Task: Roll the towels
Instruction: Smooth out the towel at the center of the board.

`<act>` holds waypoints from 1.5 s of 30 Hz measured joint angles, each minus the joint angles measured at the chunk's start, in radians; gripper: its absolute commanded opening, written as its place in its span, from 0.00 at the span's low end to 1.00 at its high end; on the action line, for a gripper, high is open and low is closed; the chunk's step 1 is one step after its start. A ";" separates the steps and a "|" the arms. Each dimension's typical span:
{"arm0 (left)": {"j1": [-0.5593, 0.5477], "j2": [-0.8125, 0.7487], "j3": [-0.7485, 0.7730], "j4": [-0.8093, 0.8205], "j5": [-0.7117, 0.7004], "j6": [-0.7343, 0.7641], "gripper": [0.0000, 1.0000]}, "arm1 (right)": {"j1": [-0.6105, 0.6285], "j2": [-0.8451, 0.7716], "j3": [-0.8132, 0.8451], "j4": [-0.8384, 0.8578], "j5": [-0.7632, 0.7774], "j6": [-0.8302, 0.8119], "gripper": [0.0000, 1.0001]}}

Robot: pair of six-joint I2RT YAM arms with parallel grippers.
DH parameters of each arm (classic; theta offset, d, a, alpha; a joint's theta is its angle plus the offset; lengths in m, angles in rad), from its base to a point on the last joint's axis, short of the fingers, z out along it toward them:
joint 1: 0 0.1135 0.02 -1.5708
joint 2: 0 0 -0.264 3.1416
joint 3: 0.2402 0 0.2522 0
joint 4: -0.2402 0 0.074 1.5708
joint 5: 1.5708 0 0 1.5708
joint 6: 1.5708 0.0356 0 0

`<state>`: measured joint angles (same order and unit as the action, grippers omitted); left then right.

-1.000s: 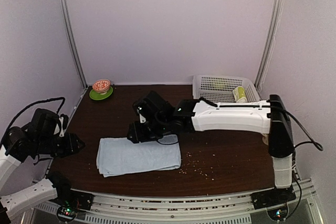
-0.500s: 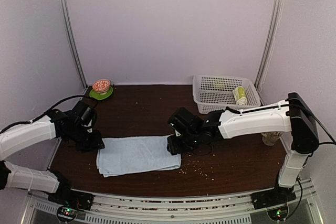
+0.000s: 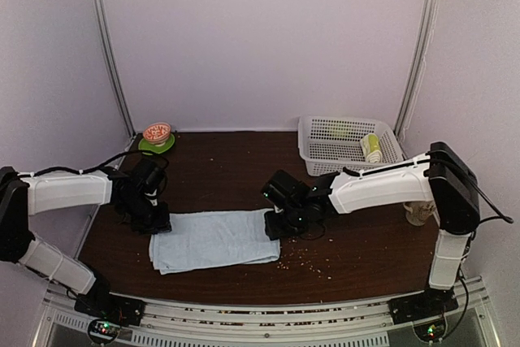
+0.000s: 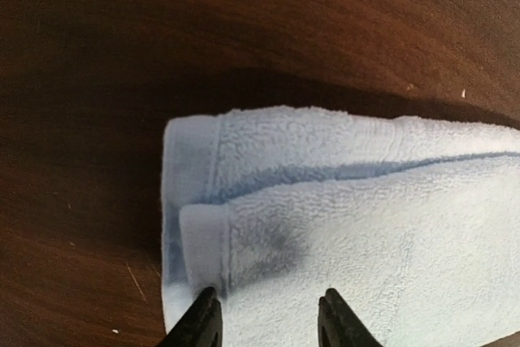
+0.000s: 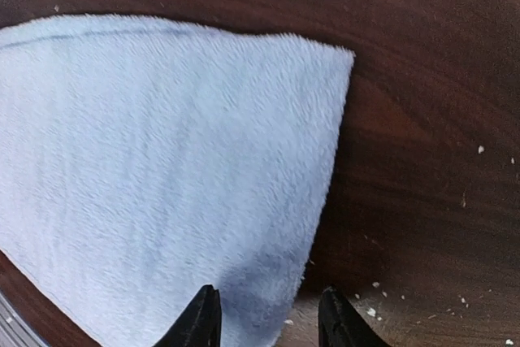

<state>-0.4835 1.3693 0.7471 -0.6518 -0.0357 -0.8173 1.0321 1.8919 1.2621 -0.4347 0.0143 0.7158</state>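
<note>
The pale-blue towel (image 3: 215, 239) lies folded flat on the dark table. My left gripper (image 3: 159, 222) is open just over its far left corner, with its fingertips above the folded hem (image 4: 203, 241) in the left wrist view, where the towel (image 4: 349, 201) fills the right side. My right gripper (image 3: 275, 225) is open at the far right corner. In the right wrist view it (image 5: 268, 318) straddles the right edge of the towel (image 5: 162, 160). The lime-green towel (image 3: 371, 147) sits as a small roll in the white basket (image 3: 325, 156).
A green plate with a red bowl (image 3: 157, 137) stands at the back left. Crumbs (image 3: 305, 258) lie on the table right of the towel. A pale cup (image 3: 418, 215) stands by the right arm's base. The table's front edge runs just below the towel.
My left arm has swung in from the left edge to the towel's far left corner. My right gripper has moved from the towel's far edge to its far right corner.
</note>
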 measured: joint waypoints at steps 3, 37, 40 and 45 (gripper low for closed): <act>-0.008 -0.007 -0.006 0.008 0.019 0.001 0.41 | 0.004 0.004 -0.035 -0.042 0.003 -0.015 0.41; -0.024 -0.423 -0.051 -0.087 0.013 -0.009 0.44 | 0.094 0.328 0.481 -0.469 0.185 -0.085 0.57; -0.024 -0.425 -0.055 -0.091 0.013 -0.011 0.44 | 0.094 0.302 0.424 -0.464 0.200 -0.084 0.55; -0.024 -0.429 -0.055 -0.090 0.013 -0.011 0.45 | 0.094 0.169 0.206 -0.423 0.213 -0.072 0.54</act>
<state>-0.5079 0.9405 0.6918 -0.7418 -0.0231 -0.8288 1.1263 2.0613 1.4685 -0.8581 0.2276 0.6437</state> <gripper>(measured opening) 0.445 0.548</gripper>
